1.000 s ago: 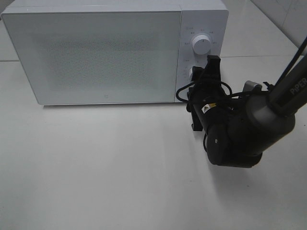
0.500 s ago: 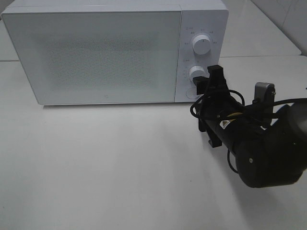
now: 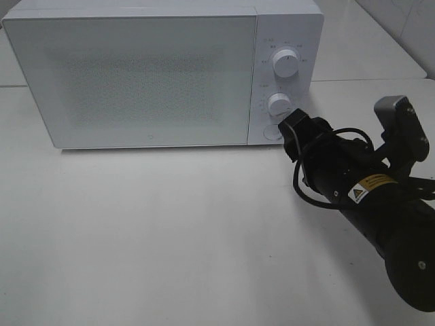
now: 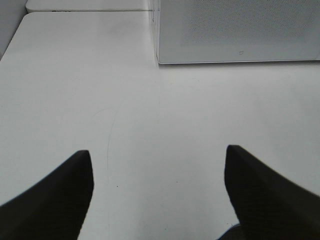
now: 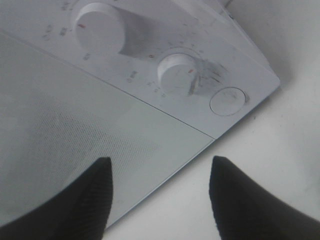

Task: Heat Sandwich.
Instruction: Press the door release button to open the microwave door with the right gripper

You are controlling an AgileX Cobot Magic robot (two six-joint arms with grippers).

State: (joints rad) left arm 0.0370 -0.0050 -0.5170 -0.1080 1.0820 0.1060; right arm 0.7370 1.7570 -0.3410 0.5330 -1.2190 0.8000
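On the white table [image 3: 136, 224] in front of me the microwave [image 3: 136, 75] fills the far side, its door [image 3: 149, 81] shut flat. The sandwich is nowhere to be seen, and whether it sits behind that speckled door I cannot tell. The right gripper [image 3: 293, 130] hangs just in front of the control panel [image 3: 299, 41] at the microwave's right end, its fingers parted with nothing between them. The left gripper [image 4: 157, 150] is likewise spread wide and empty over bare table, facing the microwave's near left corner. On the panel are an upper dial [image 5: 100, 25], a lower dial [image 5: 176, 74] and, smallest, a round button [image 5: 228, 101] at the bottom corner. I'd judge the step in hand is working these controls, most likely the lower dial. To do it well, the fingers should come square to the panel, straddle the knob evenly, close on its rim and turn about its own axis, without shoving the oven back.
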